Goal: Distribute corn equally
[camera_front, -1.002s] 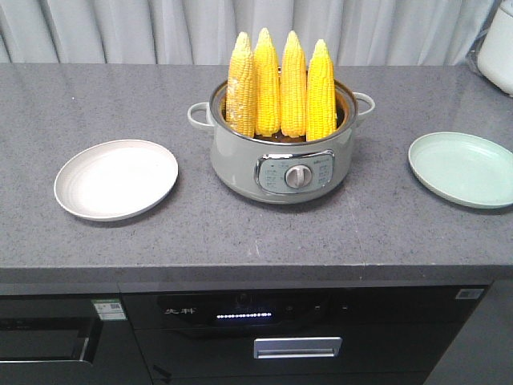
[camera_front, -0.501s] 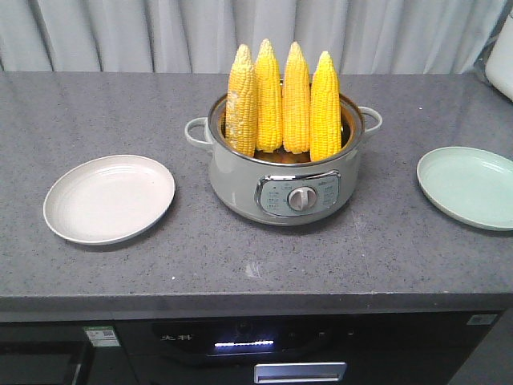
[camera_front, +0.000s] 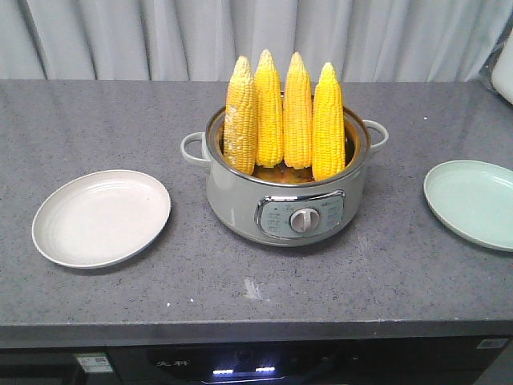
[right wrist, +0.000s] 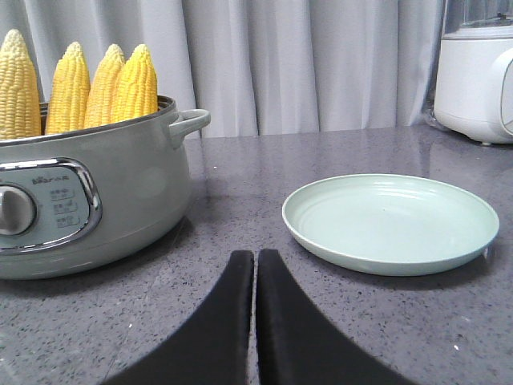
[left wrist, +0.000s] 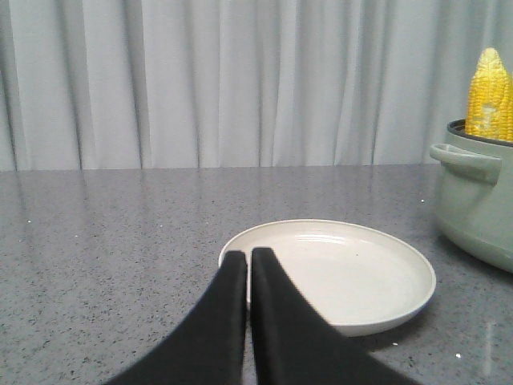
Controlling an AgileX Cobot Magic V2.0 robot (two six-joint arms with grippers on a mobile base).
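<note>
Several yellow corn cobs stand upright, tips up, in a grey-green electric pot at the middle of the counter. The same corn shows in the right wrist view, and one cob tip in the left wrist view. A cream plate lies left of the pot and a pale green plate right of it; both hold nothing. My left gripper is shut, just in front of the cream plate. My right gripper is shut, low over the counter between the pot and the green plate.
The grey stone counter ends at a front edge above a dark appliance. A white appliance stands at the back right corner. A pale curtain hangs behind the counter.
The front view has shifted: pot and plates sit lower and closer in the frame, and less of the dark appliance front shows. Corn, pot and plates keep their places on the counter.
</note>
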